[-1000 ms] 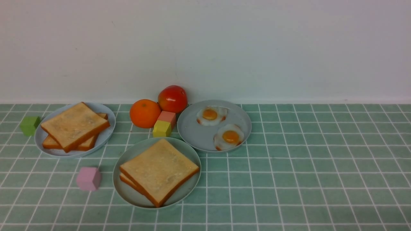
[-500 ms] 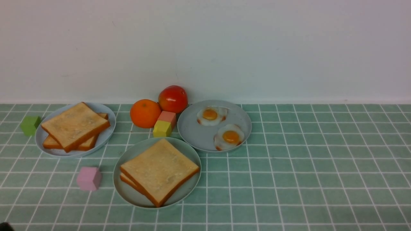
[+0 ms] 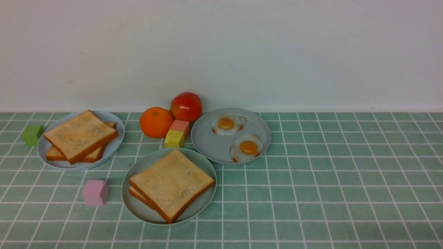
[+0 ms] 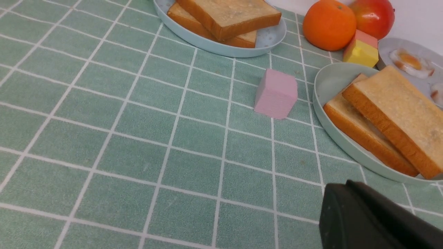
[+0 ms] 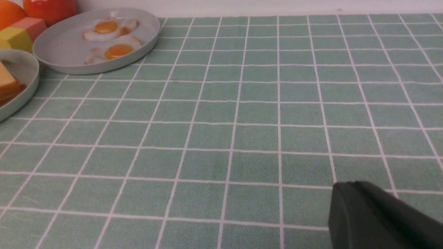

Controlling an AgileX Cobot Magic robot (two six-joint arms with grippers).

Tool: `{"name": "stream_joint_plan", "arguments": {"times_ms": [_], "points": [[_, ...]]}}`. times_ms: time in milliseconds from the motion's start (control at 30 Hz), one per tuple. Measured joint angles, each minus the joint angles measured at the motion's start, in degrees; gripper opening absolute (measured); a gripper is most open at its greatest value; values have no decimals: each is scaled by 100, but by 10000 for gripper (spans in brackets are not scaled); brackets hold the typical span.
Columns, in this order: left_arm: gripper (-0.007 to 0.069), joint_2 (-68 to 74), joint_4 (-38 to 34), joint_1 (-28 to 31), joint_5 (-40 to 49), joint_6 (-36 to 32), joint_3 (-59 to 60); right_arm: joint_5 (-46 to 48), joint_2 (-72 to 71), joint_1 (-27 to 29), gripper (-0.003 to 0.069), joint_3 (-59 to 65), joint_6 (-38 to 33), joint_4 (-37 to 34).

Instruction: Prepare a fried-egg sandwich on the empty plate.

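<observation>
On the green tiled cloth (image 3: 328, 193), the mint-green plate (image 3: 207, 204) sits at seven o'clock from the eggs' plate (image 3: 204, 145), holding stacked toast (image 3: 171, 185). Both my claws, left (image 4: 349, 183) and right (image 5: 356, 183), are closed, empty. I judge the sandwich finished if an egg lies between; I can't see one.

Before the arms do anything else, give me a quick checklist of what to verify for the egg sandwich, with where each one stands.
1. Two toast slices on the mint-green plate: ok, stacked askew.
2. Fried egg between those slices: cannot tell; the upper slice covers most of the lower.
3. Upper slice squared over the lower slice: not ok, the lower one sticks out at a side.
4. Left gripper free of food: ok, shut with nothing in it.
5. Right gripper free of food: ok, shut and holding nothing.
</observation>
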State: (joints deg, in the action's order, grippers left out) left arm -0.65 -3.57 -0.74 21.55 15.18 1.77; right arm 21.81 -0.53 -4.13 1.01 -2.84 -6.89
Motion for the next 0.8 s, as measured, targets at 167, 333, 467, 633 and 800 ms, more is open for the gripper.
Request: {"name": "stream_joint_plan", "arguments": {"times_ms": [167,333,467,633,800], "points": [[-13,0,-5,0,-2,0,0,0,0,0,8,0,0,0],[-13,0,-5,4,-7,0,0,1,0,0,12,-2,0,0],[-13,0,-7,6,-14,0,0,1,0,0,15,-2,0,0],[-13,0,-2,6,-16,0,0,1,0,0,22,-2,0,0],[-13,0,-2,6,-16,0,0,6,0,0,27,-2,0,0]]}}
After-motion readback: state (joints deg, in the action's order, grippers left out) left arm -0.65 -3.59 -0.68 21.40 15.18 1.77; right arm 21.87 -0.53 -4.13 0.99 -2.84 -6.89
